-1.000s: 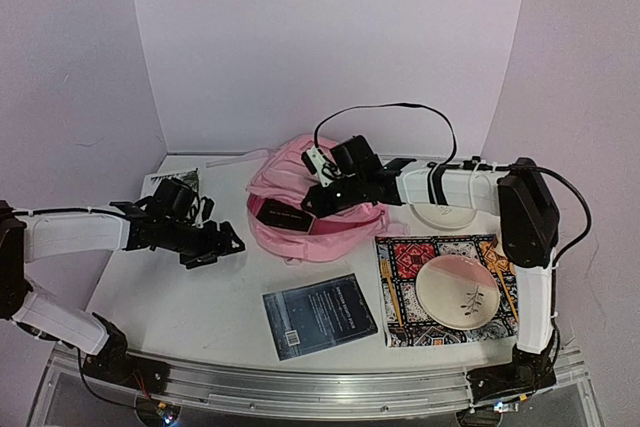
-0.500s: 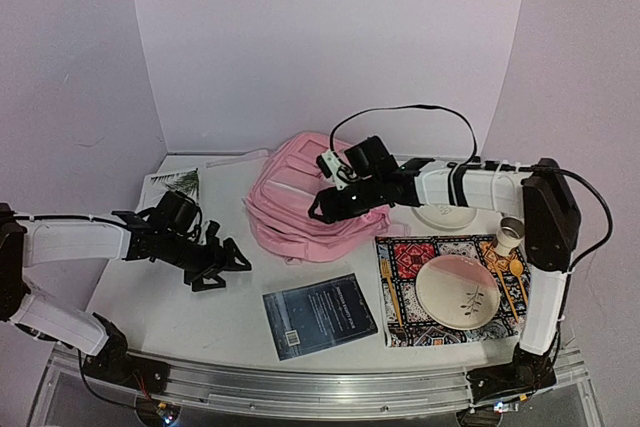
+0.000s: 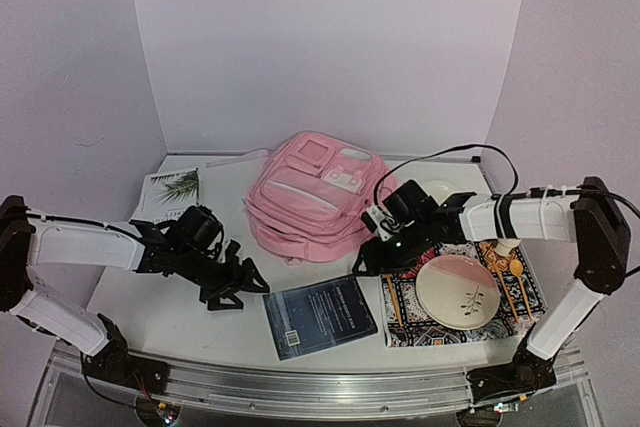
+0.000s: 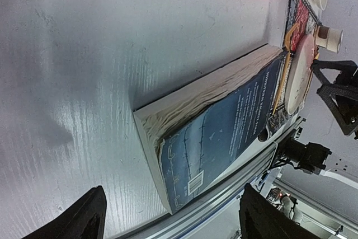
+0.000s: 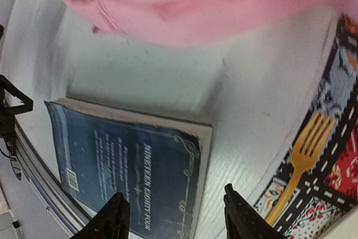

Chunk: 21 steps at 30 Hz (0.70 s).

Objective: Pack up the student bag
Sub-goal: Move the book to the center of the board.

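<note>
Overhead view of a white table [image 3: 170,297] with two robot arms reaching in from the near edge. The student bag [image 3: 315,197], a soft pink backpack, lies flat at 12 o'clock from the table's centre, its pale front pockets facing up. A dark blue paperback book [image 3: 320,315] lies flat at 6 o'clock, near the front edge and just apart from the bag.

The left end effector [image 3: 243,285] hangs low over the table at 8 o'clock, just left of the book, its two fingers spread wide and holding nothing. The right end effector [image 3: 368,262] sits at 4 o'clock between the bag and the book's far right corner, fingers parted and empty; its wrist camera looks down on the book's cover.

At 4 o'clock a patterned placemat [image 3: 430,332] carries a pink and cream plate [image 3: 458,292], a yellow fork [image 5: 299,155] on its left side and a small cup [image 4: 329,36]. A book with a plant picture [image 3: 172,187] lies at 10 o'clock
</note>
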Each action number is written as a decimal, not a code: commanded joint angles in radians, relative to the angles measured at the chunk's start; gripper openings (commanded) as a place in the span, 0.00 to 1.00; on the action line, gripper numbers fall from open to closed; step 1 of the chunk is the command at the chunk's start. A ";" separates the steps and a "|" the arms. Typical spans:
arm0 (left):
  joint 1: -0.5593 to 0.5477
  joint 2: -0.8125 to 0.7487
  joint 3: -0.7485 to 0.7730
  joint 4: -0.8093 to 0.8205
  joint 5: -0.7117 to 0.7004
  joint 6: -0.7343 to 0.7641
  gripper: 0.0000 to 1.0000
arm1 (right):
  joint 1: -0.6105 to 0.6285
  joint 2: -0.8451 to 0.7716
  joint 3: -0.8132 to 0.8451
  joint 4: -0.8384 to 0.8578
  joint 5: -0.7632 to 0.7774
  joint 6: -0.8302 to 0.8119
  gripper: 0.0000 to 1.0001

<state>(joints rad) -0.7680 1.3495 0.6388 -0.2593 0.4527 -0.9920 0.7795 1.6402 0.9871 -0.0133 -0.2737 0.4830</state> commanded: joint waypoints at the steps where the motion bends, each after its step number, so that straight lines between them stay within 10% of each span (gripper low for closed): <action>1: -0.036 0.063 0.002 0.074 0.002 -0.042 0.79 | 0.004 -0.052 -0.079 -0.053 -0.044 0.072 0.57; 21: -0.050 0.268 0.000 0.303 0.024 -0.191 0.54 | 0.051 0.195 0.008 0.156 -0.137 0.118 0.37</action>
<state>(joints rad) -0.8188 1.5822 0.6391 -0.0325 0.4799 -1.1511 0.8184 1.7901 0.9266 0.0949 -0.3678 0.5814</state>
